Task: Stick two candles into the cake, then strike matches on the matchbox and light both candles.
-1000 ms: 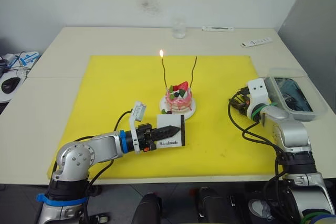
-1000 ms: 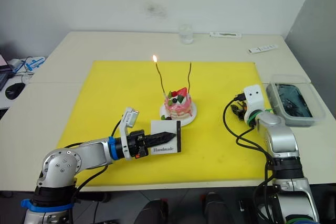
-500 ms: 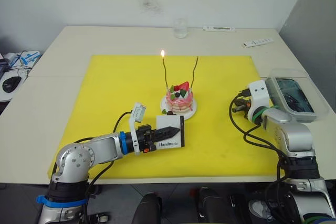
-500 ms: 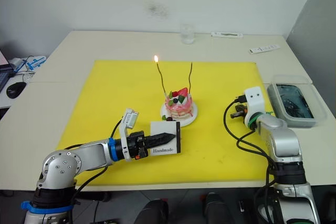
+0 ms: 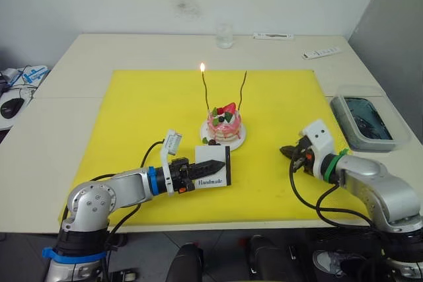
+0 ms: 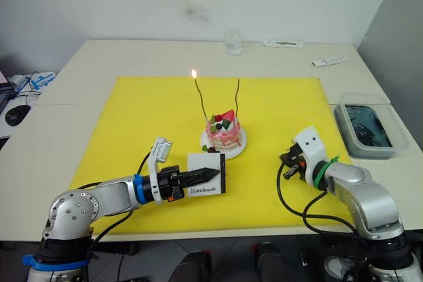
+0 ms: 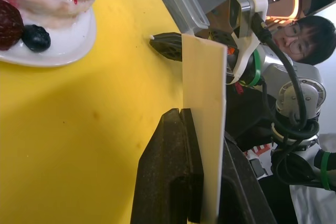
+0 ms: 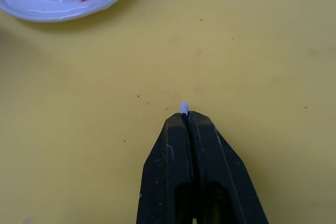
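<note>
A pale table (image 5: 79,64) is carrying a large yellow mat (image 5: 145,123) that covers most of its middle. At the table's right edge a clear tray (image 5: 367,120) with dark contents is sitting, and at the far edge a small glass (image 5: 225,35) is standing.

Near the centre of the mat a small pink cake (image 5: 224,125) on a white plate (image 5: 238,141) is standing. 2 thin wavy candles are rising from the cake, well above its top: the left candle (image 5: 205,94) is burning with a small flame at its tip, and the right candle (image 5: 242,92) is showing no flame.

Just in front of the plate, the left gripper (image 5: 202,171) is clamping the white matchbox (image 5: 213,166) upright on the mat, its 2 fingers pressing on either face.

To the right of the cake, well apart from it, the right gripper (image 8: 185,115) is hovering low over the mat, its fingers pinched together on a match (image 8: 184,108), whose pale tip is poking out between them.
</note>
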Motion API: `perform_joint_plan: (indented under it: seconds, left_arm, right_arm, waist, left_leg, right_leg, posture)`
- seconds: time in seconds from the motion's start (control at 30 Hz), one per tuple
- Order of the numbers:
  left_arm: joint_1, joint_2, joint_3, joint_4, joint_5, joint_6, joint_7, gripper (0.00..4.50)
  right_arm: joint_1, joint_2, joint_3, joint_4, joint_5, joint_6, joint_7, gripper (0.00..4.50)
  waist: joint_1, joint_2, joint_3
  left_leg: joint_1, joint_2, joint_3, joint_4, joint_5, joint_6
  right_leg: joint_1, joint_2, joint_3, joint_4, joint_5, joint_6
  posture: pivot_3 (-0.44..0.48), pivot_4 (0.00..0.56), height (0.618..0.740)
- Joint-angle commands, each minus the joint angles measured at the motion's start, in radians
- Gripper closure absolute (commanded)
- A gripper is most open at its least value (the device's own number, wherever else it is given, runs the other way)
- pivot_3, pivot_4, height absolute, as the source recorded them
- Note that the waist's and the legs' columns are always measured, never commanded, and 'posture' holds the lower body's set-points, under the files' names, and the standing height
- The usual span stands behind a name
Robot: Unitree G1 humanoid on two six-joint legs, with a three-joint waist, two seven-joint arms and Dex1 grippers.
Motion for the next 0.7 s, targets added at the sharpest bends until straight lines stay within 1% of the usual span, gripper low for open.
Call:
perform_joint_plan:
  seconds: [0.03, 0.1, 0.2, 0.3, 0.47, 0.7]
  left_arm:
    - [-0.008, 0.016, 0.02, -0.03, -0.028, 0.007, -0.007, 4.5]
    - [-0.011, 0.024, 0.021, -0.028, -0.029, 0.01, -0.01, 4.5]
    - [-0.014, 0.033, 0.025, -0.026, -0.031, 0.016, -0.012, 4.5]
    - [-0.013, 0.043, 0.028, -0.029, -0.038, 0.021, -0.01, 4.5]
    - [-0.012, 0.055, 0.031, -0.03, -0.044, 0.024, -0.01, 4.5]
    - [-0.021, 0.067, 0.032, -0.027, -0.049, 0.029, -0.009, 4.5]
  right_arm:
    - [0.003, 0.016, 0.005, 0.025, -0.014, -0.087, 0.001, 4.48]
    - [0.009, 0.015, 0.016, 0.046, -0.026, -0.122, 0.004, 4.48]
    - [0.03, 0.013, 0.016, 0.078, -0.047, -0.197, 0.012, 3.9]
    - [0.07, 0.002, 0.003, 0.105, -0.057, -0.307, 0.049, 2.84]
    - [0.118, 0.014, -0.029, 0.137, -0.037, -0.418, 0.076, 2.84]
    - [0.132, 0.061, -0.018, 0.204, -0.045, -0.553, 0.08, 2.84]
  waist:
    - [0.0, 0.0, 0.0]
    - [0.0, 0.0, 0.0]
    - [0.001, 0.0, 0.0]
    - [0.001, 0.0, 0.0]
    - [0.001, 0.0, 0.0]
    - [0.0, 0.0, 0.0]
  left_leg:
    - [0.0, 0.0, 0.0, 0.0, 0.0, 0.0]
    - [0.0, 0.0, 0.0, 0.0, 0.0, 0.0]
    - [0.0, 0.0, 0.0, 0.0, 0.0, 0.0]
    - [0.0, 0.0, 0.0, -0.001, 0.0, 0.0]
    - [0.0, 0.0, 0.0, -0.001, 0.0, 0.0]
    - [0.0, 0.0, 0.0, 0.0, 0.0, 0.0]
  right_leg:
    - [0.0, 0.0, 0.0, 0.0, 0.0, 0.0]
    - [0.0, 0.0, 0.0, 0.0, 0.0, 0.0]
    - [0.0, 0.0, 0.0, 0.0, 0.0, 0.001]
    - [0.0, 0.0, 0.0, 0.0, 0.001, 0.001]
    - [0.0, 0.0, -0.001, 0.0, 0.0, 0.001]
    - [0.0, 0.0, 0.0, 0.0, 0.0, 0.0]
  posture:
    - [0.0, 0.15, 0.74]
    - [0.0, 0.15, 0.74]
    - [0.0, 0.15, 0.74]
    - [0.0, 0.15, 0.74]
    - [0.0, 0.15, 0.74]
    - [0.0, 0.15, 0.74]
